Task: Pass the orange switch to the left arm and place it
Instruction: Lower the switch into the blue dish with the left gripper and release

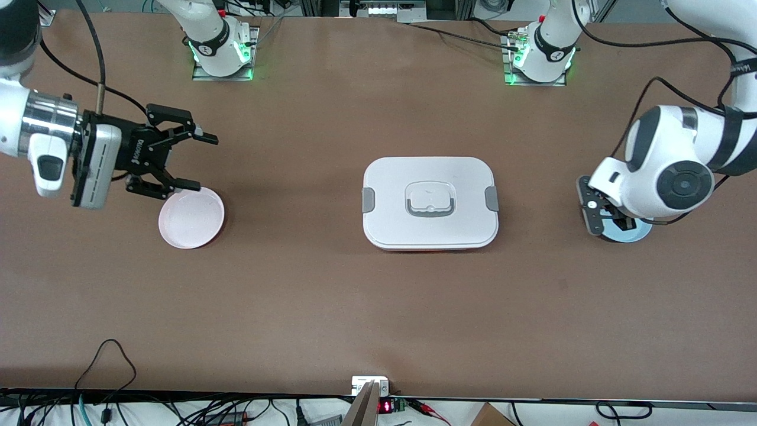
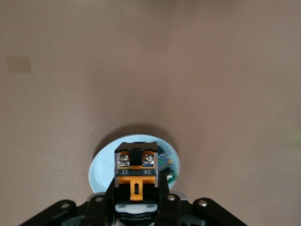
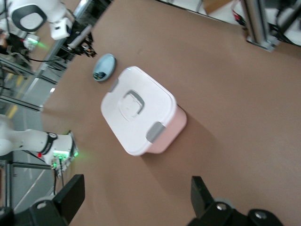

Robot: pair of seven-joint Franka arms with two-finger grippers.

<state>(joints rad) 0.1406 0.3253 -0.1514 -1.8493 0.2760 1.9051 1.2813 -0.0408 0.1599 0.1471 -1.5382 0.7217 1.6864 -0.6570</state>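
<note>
orange switch (image 2: pixel 135 176) is clamped between the left gripper's (image 2: pixel 136 207) fingers (image 2: pixel 164 207), low centre of the left wrist view; two screw terminals face the camera, orange tab below them. It sits directly over a pale blue plate (image 2: pixel 101 169), and it's lifted well clear of the plate. A second small component with green-blue parts (image 2: pixel 167 165) lies on that plate just beside the switch

In the front view the left gripper (image 1: pixel 618 223) is at the right edge, mid-height, mostly hidden under the arm's white wrist, over the blue plate (image 1: pixel 641 232) at the left arm's end of the table. The switch itself isn't visible there

box (image 1: pixel 430 202) sits centre frame in the front view, lid on, grey clips at both ends, grey handle in the lid recess. It's well apart from both plates and between them. In the right wrist view the box (image 3: pixel 141 110) is mid-frame with the blue plate (image 3: pixel 104 67) near it toward the upper left

right gripper (image 1: pixel 186 160) is at the left of the front view, jaws spread wide, holding nothing, hanging over the table at the edge of a pink plate (image 1: pixel 192 219). Its fingertips (image 3: pixel 70 195) show in the bottom corners of the right wrist view, wide apart with bare table between
</note>
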